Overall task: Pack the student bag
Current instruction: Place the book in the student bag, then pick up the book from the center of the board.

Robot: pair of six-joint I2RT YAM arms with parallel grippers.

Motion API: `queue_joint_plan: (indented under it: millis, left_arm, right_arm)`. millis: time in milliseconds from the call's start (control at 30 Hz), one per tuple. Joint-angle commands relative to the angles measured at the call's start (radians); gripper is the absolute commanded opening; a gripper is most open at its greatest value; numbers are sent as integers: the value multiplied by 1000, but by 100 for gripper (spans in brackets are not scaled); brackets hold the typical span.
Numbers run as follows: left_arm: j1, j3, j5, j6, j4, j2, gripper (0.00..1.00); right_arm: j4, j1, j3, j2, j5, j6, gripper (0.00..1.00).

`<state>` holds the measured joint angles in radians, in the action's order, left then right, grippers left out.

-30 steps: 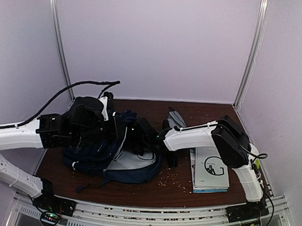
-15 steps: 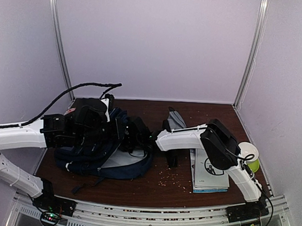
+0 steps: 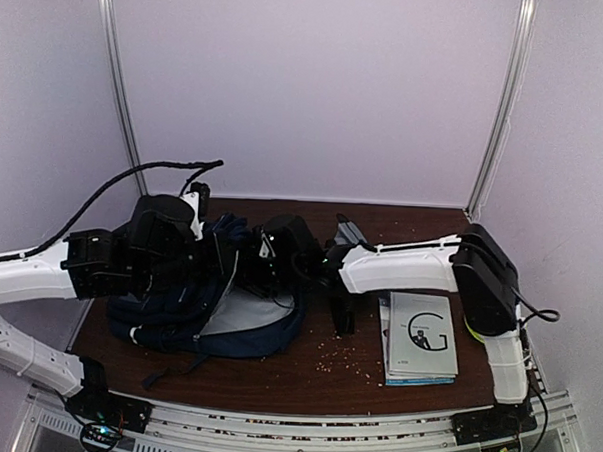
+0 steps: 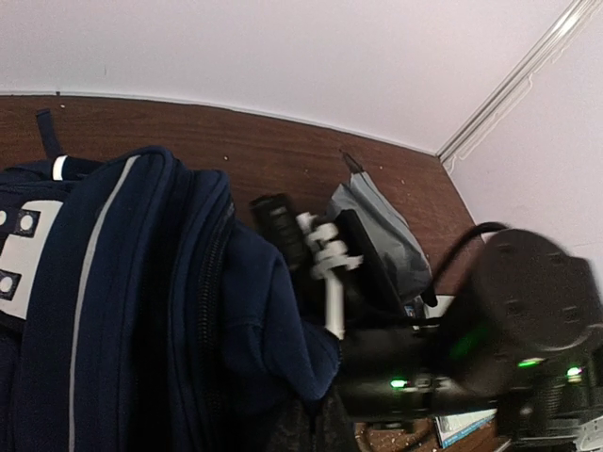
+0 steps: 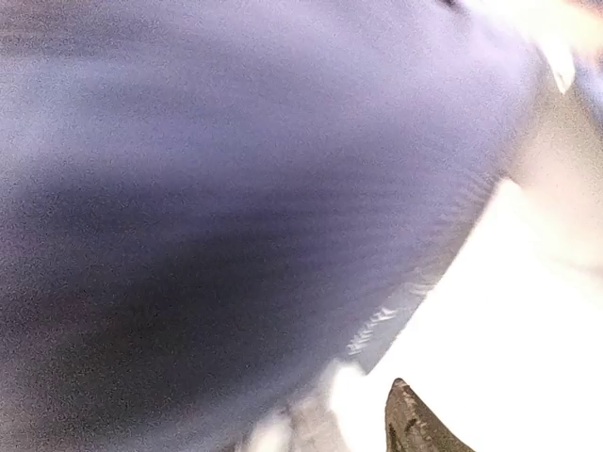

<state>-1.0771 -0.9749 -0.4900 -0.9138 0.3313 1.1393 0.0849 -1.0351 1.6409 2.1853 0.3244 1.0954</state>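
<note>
Student bag (image 3: 182,316) lies on the left-centre of the brown table (image 3: 305,376), slumped on its side btwn the two arms. It's navy fabric w/ a mouth that gapes toward the front-right and shows pale grey lining. A dark strap trails off toward the near edge. In the left wrist view the bag fills the lower left: pale stripe down one panel, white patches w/ dark dots at the far left, and a zip line along the seam next to a deep dark fold. Left gripper (image 3: 208,254) sits over the bag's upper edge w/ its jaws closed tight. The fingers are lost in dark fabric, so can't tell if they pinch cloth. Right gripper (image 3: 265,256) is at the bag's mouth, against the rim. Its own cam is all blur (blue smear, pale patch), and whether the jaws are apart or together can't be told. Grey pouch (image 3: 349,233) lies behind the right forearm, near the back. Booklet w/ a big "G" (image 3: 420,336) lies flat on the right side, well apart from the bag. Crumbs (image 3: 341,363) are scattered on the wood btwn the bag and the booklet.
</note>
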Motion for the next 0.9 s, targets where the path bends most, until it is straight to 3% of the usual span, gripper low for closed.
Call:
queue_joint_plan:
  millis: [0,300,467,533,700,733,867]
  left_arm:
    - [-9,1,-74,13,-60,-108,0]
    - [-9,70,-112,41,-3,-251,0]
    - [-9,179,-58,85,-50,-298,0]
    - [-10,223,-21,93,-71,-292,0]
    - [-10,268,138,157,-97,-194,0]
    - [-16,264,169,177,-93,-171,3]
    - [-75,220,161,234,-58,-140,70]
  right_arm:
    - [-26,-11,-78,-178,7,-88,52]
    - [-186,6,-361,-559,-128,-254,53]
    - [-397,24,-550,-883,-459,-394,56]
    - [-452,59,-661,-1001,-570,-395,60]
    - [-558,204,-935,-1273,-607,-304,65]
    - [-579,218,-976,-1322,-616,-286,66]
    - [-686,243,-1081,-1487,-668,-220,74]
